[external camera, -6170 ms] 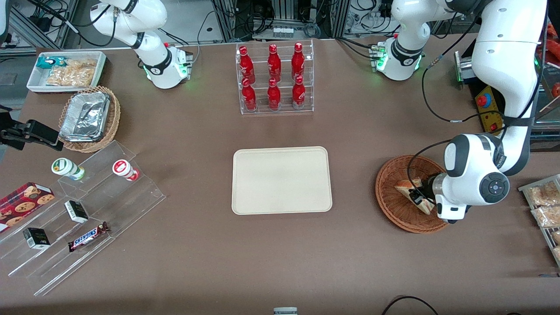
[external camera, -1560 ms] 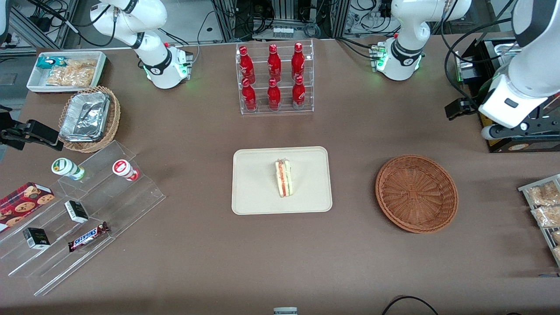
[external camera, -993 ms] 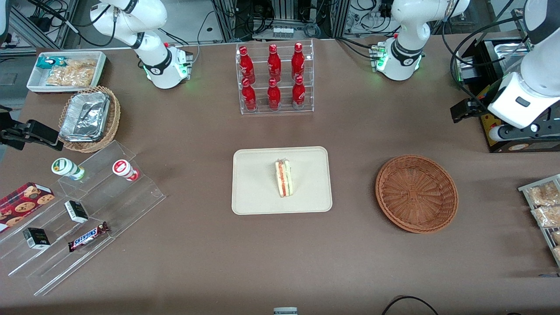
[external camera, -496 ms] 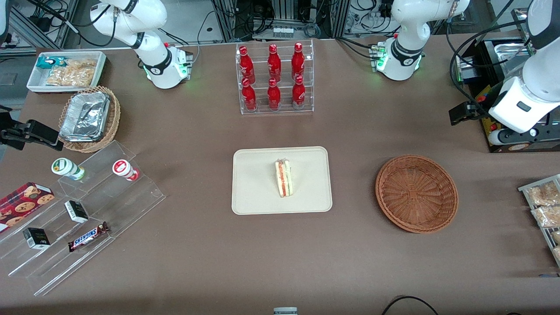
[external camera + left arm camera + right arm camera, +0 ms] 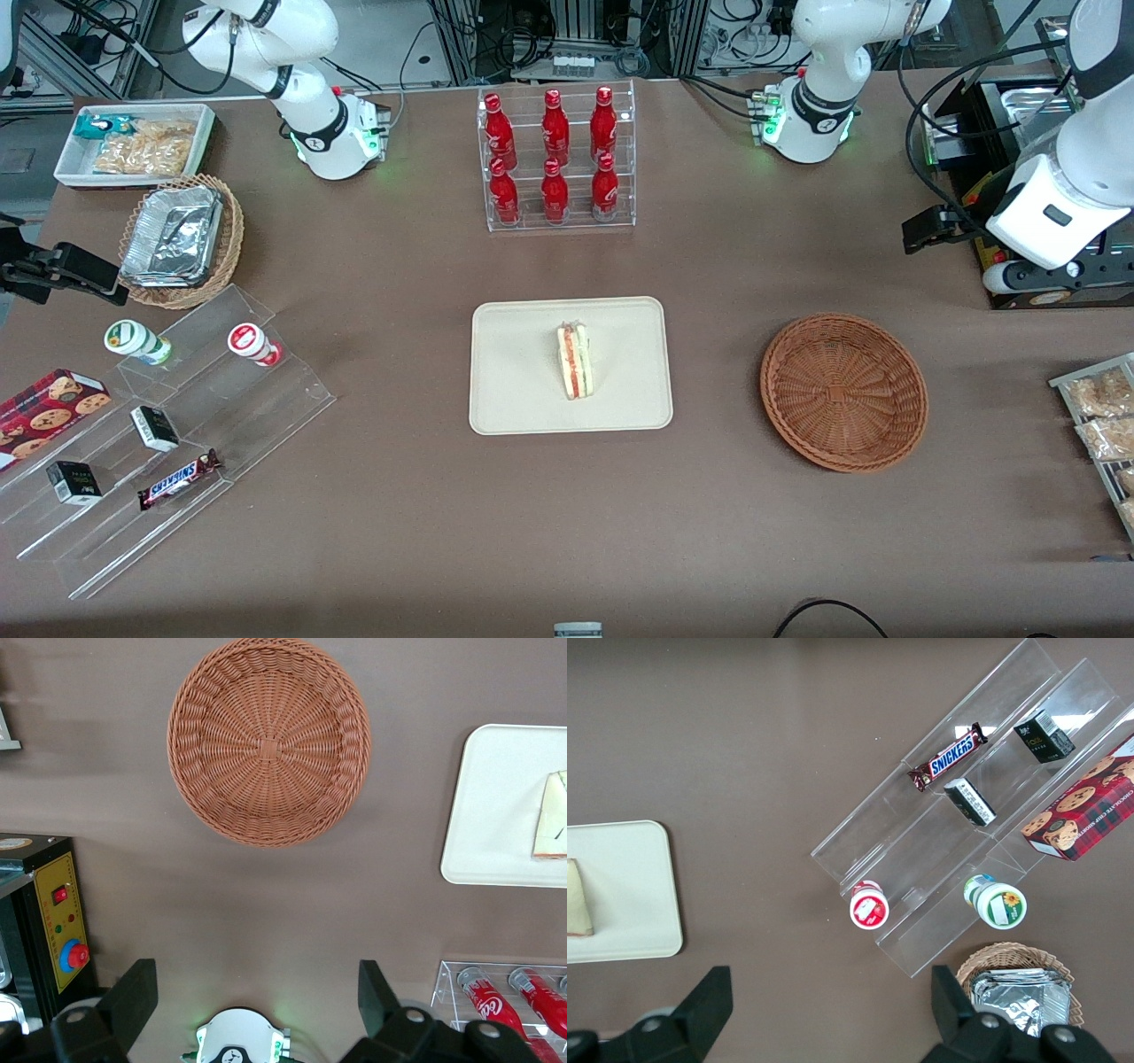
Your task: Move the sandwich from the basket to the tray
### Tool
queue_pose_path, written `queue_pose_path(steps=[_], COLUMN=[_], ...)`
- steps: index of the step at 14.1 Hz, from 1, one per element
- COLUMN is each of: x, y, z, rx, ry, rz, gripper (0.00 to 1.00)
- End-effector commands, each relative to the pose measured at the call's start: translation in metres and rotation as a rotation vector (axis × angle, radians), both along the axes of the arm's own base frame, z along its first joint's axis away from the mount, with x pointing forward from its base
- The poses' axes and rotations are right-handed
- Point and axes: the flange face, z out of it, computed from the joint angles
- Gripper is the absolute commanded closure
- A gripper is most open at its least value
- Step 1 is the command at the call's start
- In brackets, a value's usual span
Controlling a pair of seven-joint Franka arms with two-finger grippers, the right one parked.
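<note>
The sandwich, a pale wedge with red and green layers, lies on the cream tray at the table's middle. It also shows on the tray in the left wrist view. The reddish-brown wicker basket is empty and sits beside the tray toward the working arm's end; the left wrist view shows it too. My left gripper is raised high above the table, farther from the front camera than the basket. It is open and empty, its fingers wide apart.
A clear rack of red bottles stands farther from the camera than the tray. A black control box sits under the raised arm. Bagged snacks lie at the working arm's end. Clear stepped shelves and a foil-tray basket lie toward the parked arm's end.
The sandwich went from the basket to the tray. The gripper let it go and rose away above the control box; in the last second it only drifted slightly.
</note>
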Motion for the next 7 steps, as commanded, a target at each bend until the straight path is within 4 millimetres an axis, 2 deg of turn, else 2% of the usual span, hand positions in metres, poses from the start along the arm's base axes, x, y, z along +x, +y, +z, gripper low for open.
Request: queue_pose_path(steps=[1, 3, 7], x=[0.0038, 0.0039, 0.0033], y=[0.0002, 0.0016, 0.0017], z=[0.0031, 0.0024, 0.0031], rx=[-0.009, -0.018, -0.016], ry=[-0.005, -0.003, -0.003], rz=[-0.055, -0.128, -0.127], gripper=[0.0, 0.0, 0.0])
